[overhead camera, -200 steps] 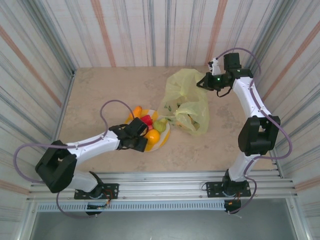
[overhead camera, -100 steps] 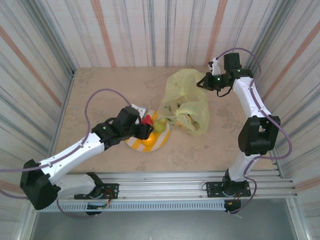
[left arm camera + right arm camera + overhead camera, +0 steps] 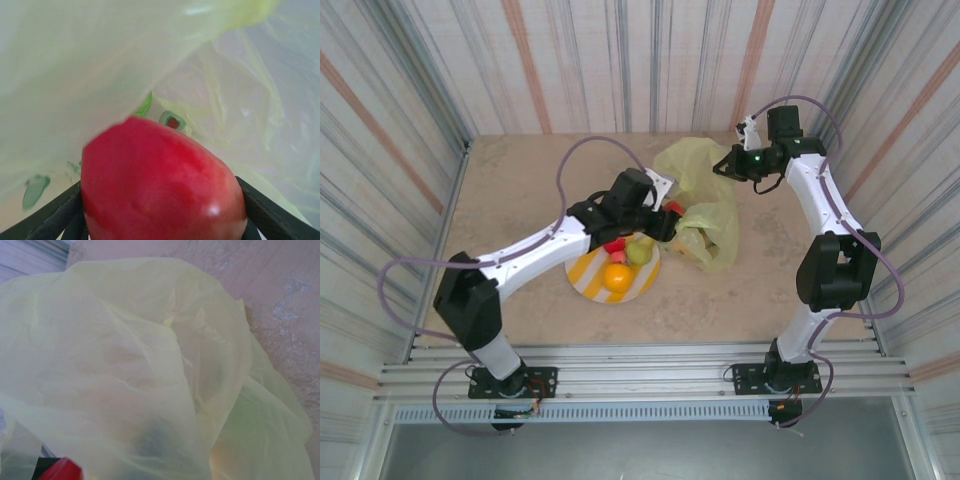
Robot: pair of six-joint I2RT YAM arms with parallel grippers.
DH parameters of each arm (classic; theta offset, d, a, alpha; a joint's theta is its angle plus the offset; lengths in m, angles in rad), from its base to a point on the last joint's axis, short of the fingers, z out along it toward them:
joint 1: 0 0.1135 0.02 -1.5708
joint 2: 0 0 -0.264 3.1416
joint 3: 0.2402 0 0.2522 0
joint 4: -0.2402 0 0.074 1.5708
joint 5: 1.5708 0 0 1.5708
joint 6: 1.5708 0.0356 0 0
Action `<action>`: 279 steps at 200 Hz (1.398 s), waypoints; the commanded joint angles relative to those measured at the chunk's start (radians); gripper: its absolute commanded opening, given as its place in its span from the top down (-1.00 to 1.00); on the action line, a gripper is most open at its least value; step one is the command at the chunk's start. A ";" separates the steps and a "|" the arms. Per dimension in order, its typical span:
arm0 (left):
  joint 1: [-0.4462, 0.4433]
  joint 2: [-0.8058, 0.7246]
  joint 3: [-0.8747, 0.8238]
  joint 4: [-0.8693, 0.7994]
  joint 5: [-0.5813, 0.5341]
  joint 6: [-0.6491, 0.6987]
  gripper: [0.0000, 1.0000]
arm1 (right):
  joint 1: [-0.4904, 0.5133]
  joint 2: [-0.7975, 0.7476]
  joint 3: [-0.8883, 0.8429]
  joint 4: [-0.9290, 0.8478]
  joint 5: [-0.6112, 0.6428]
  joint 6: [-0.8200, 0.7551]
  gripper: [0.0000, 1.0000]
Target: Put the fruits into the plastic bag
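The left gripper (image 3: 667, 213) is right at the mouth of the plastic bag (image 3: 708, 205), and it has a red fruit (image 3: 160, 180) clamped between its dark fingers (image 3: 42, 217), jaws spread about as wide as the fruit. From its wrist, the fruit is surrounded by yellow-green film with an avocado print (image 3: 172, 121) just beyond it. Across the bag, the right gripper (image 3: 724, 166) is pinched tight on the top edge, holding that side up off the tabletop (image 3: 520, 190). Beside the bag sits the striped plate (image 3: 588, 278), with an orange (image 3: 617, 277), a green fruit (image 3: 640, 251) and a second red piece (image 3: 614, 245) on it, partly under the left arm.
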 commanded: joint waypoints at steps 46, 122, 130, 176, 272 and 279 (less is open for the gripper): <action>0.019 0.228 0.208 0.016 -0.013 -0.014 -0.31 | 0.013 0.016 0.000 -0.004 -0.033 0.004 1.00; -0.006 0.400 0.319 -0.017 -0.024 -0.035 -0.37 | 0.013 0.026 0.000 -0.004 -0.038 0.007 1.00; -0.007 0.406 0.336 -0.029 -0.021 -0.033 -0.38 | 0.014 0.027 0.000 -0.004 -0.039 0.007 1.00; -0.011 0.491 0.373 -0.036 -0.018 -0.015 -0.40 | 0.016 0.028 -0.002 -0.004 -0.036 0.008 1.00; -0.003 0.502 0.415 -0.097 -0.131 0.014 -0.61 | 0.014 0.030 -0.010 -0.007 -0.033 0.004 1.00; -0.002 0.493 0.409 -0.097 -0.128 0.016 -0.64 | 0.014 0.030 -0.010 -0.007 -0.032 0.004 1.00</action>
